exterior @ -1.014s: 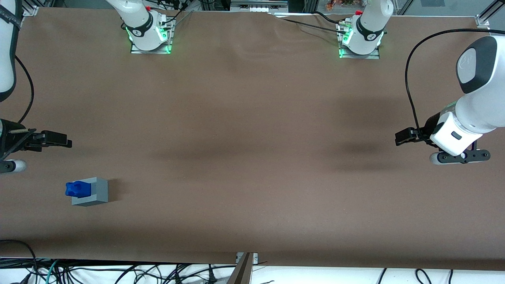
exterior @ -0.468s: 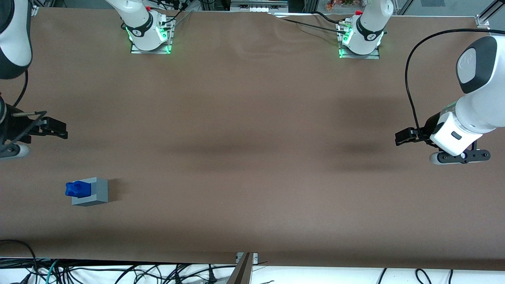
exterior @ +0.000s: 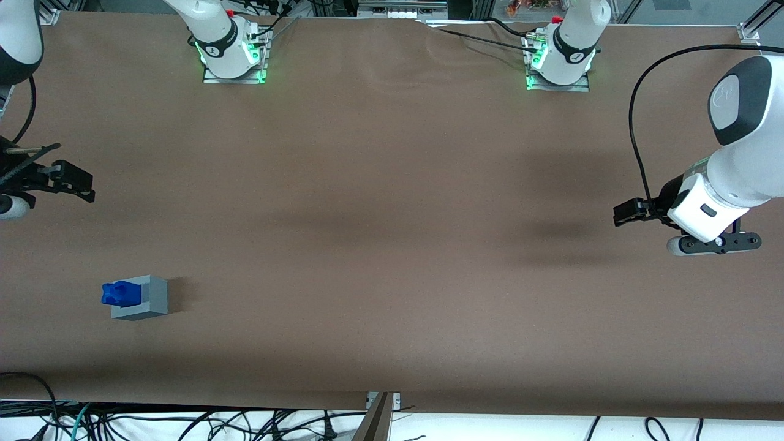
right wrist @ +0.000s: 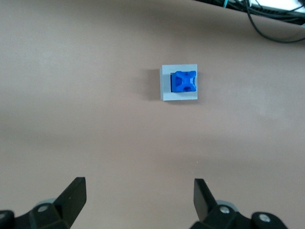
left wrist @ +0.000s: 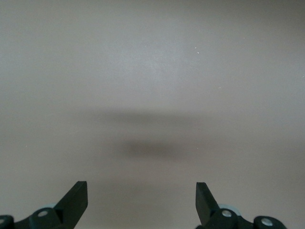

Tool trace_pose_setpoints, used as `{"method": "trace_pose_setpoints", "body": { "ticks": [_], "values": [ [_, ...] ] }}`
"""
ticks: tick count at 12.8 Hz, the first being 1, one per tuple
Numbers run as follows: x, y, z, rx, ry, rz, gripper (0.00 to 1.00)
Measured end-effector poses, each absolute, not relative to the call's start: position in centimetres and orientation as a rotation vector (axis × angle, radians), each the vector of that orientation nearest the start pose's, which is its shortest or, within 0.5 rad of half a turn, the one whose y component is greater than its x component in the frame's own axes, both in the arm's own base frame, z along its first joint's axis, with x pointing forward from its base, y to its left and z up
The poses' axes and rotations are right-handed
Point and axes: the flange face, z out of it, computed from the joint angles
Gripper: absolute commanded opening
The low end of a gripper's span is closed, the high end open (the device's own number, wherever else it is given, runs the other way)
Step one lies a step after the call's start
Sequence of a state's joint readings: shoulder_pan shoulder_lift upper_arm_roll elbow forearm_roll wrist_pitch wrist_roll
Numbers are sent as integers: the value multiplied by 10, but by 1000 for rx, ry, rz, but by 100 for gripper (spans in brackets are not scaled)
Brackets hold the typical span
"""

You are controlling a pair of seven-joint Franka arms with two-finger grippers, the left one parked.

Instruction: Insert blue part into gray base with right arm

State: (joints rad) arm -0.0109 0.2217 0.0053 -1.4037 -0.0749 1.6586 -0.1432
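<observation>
The gray base (exterior: 147,299) stands on the brown table toward the working arm's end, near the front camera. The blue part (exterior: 119,294) sits in its top, sticking up and over one edge. In the right wrist view the blue part (right wrist: 183,81) lies in the recess of the gray base (right wrist: 166,84), set toward one side. My right gripper (exterior: 78,182) is open and empty, high over the table and farther from the front camera than the base. Its open fingers frame bare table in the wrist view (right wrist: 138,191).
Two arm mounts with green lights (exterior: 233,58) (exterior: 557,64) stand at the table's edge farthest from the front camera. Cables (exterior: 184,422) hang below the near edge and show in the right wrist view (right wrist: 271,19).
My right gripper has drawn away from the base, moving farther from the front camera and toward the table's end. The base and blue part have not moved.
</observation>
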Motion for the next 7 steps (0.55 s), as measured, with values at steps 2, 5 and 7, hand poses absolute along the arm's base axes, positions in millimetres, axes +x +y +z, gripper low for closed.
{"method": "trace_pose_setpoints", "body": {
  "ticks": [2, 5, 7],
  "values": [
    [626, -11, 575, -3210, -185, -23, 100],
    [626, -10, 575, -3198, -169, -23, 100],
    [626, -10, 575, -3196, -164, -24, 100]
  ]
}}
